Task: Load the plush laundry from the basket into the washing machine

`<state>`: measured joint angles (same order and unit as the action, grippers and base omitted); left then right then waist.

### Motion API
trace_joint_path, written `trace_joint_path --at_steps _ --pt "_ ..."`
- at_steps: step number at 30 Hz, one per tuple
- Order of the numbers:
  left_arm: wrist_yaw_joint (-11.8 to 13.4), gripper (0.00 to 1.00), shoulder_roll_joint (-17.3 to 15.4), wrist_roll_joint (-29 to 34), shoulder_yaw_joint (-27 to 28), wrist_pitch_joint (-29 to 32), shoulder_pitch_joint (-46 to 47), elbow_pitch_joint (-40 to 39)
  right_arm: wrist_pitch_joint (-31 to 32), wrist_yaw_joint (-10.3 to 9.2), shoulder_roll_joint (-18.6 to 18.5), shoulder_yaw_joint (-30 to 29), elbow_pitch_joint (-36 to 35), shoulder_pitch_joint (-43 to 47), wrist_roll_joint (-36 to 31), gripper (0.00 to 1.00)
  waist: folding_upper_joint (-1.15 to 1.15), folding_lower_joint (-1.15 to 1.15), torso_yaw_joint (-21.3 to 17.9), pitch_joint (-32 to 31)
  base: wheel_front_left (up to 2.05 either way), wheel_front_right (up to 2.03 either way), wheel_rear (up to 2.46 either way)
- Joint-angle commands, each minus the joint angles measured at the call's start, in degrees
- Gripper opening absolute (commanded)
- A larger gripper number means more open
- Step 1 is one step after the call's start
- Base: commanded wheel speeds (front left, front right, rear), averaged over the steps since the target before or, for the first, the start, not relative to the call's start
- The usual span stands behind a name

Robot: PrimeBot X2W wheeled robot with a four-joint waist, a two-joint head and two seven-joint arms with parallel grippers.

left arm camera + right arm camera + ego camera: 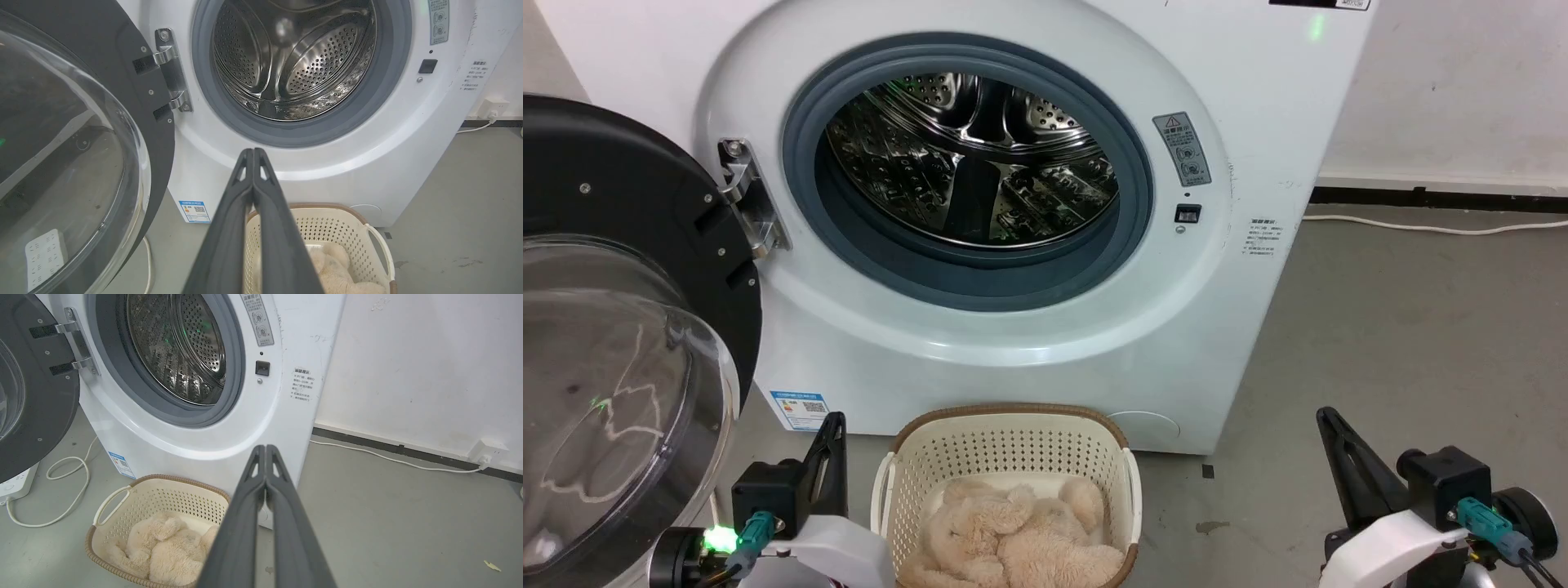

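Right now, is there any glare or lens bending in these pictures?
Head view: pale reflections and a green glint streak the clear door, and the steel drum throws bright highlights. Left wrist view: the wide lens bows the washer, and the left gripper, close to the lens, looks soft. Right wrist view: a green glint sits in the drum; the scene leans.

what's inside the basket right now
The plush laundry lies slumped in the basket, covering most of its bottom. A pale strip of the bottom shows beyond it; anything beneath the plush is hidden.
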<state>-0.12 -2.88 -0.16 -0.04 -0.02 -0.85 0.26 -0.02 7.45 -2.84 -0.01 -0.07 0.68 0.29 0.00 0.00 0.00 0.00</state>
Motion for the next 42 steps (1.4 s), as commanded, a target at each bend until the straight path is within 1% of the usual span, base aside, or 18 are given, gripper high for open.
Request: trace_joint_path --at_steps 1,2,25,34,42 --pt "0.12 0.00 0.01 0.16 0.04 0.02 0.85 -0.26 0.02 0.03 -0.04 0.01 0.07 -0.68 -0.29 0.00 0.00 0.00 0.00 0.00 0.00 0.00 0.00" --pt "0.00 1.00 0.00 0.00 0.02 0.00 -0.01 0.01 0.00 0.00 0.00 0.01 0.00 0.01 0.02 1.00 0.00 0.00 0.00 0.00 0.00 0.00 0.00" --pt "0.92 1.00 -0.02 -3.25 -2.59 -1.66 0.52 2.23 -2.46 0.01 -0.01 -0.08 1.25 1.18 3.48 1.00 0.00 0.00 -0.27 0.65 0.00 0.00 0.00" --pt "0.82 1.00 -0.17 -4.59 -4.11 -1.10 3.34 4.76 -3.54 0.01 -0.01 -0.17 0.83 0.37 4.70 1.00 0.00 0.00 -1.11 2.96 0.00 0.00 0.00" --pt "0.41 1.00 -0.51 -5.75 -5.51 0.00 7.25 9.22 -4.50 0.01 -0.01 -0.27 0.14 -0.97 6.18 1.00 0.00 0.00 -2.41 6.35 0.00 0.00 0.00"
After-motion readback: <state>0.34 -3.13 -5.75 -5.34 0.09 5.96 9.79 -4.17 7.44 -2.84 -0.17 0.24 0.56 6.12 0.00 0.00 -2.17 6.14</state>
